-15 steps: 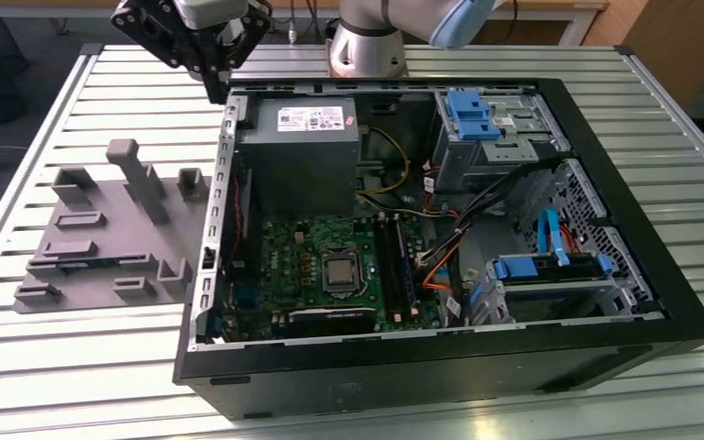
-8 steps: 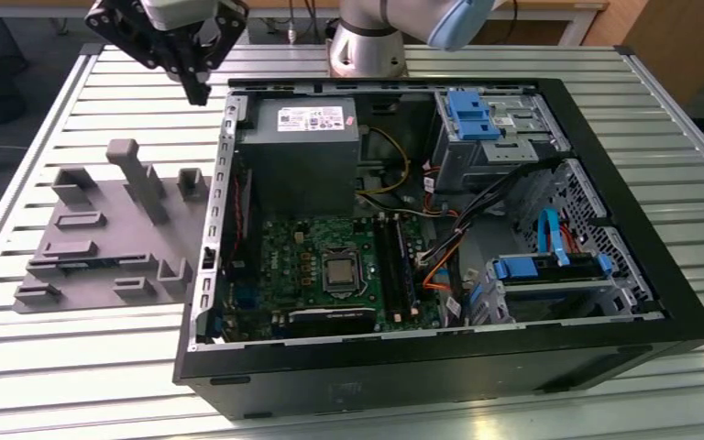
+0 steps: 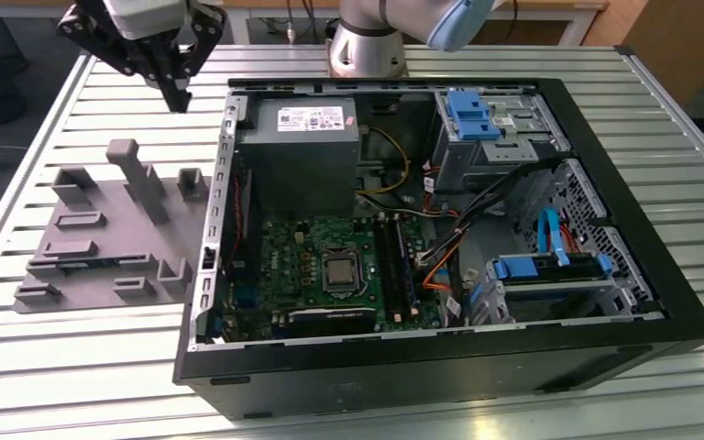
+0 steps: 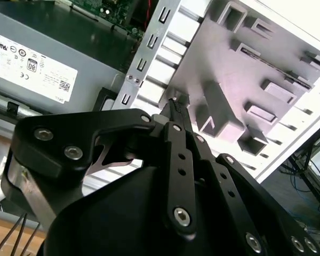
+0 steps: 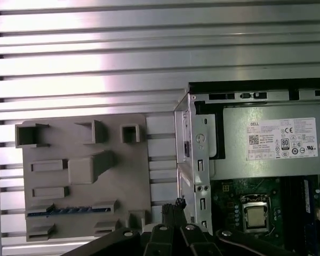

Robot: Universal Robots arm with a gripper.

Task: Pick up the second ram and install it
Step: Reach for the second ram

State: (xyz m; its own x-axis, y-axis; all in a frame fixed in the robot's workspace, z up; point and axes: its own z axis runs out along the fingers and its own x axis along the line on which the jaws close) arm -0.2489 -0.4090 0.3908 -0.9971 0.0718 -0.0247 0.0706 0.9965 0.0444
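Hanging the pincer [image 3: 181,99] above the counter [image 3: 83,367], just off the far corner of the open computer case [image 3: 450,371] on the exterior view's left. Pressing the fingertips [image 4: 173,109] together into a narrow point and gripping nothing. Standing well apart from the memory stick [image 5: 64,209].

Edges and open room:
- Offering bare slats beyond the grey holder plate [image 3: 107,206], toward the counter's far edge.
- Leaving a narrow strip of slats between the plate's edge and the case's slotted metal wall [image 5: 196,160]. Showing the pincer tips in front of that strip in the first wrist view.
- Raising several upright blocks from the plate, with the tallest block [image 3: 144,183] standing in the plate's far half.

Containers and contents:
- Carrying the blue memory stick in a long pocket of the holder plate, between two grey end blocks, in the plate's near half as seen in the exterior view.
- Housing a grey power supply [image 3: 297,156] at the far end of the case, beside the metal wall.
- Seating the green motherboard [image 3: 303,247] below it, with the processor [image 3: 341,270] at its middle and the black memory slots [image 3: 391,261] just beside the processor.
- Holding drive cages with blue latches [image 3: 480,119] on the exterior view's right, with cables [image 3: 450,247] running between them and the board.
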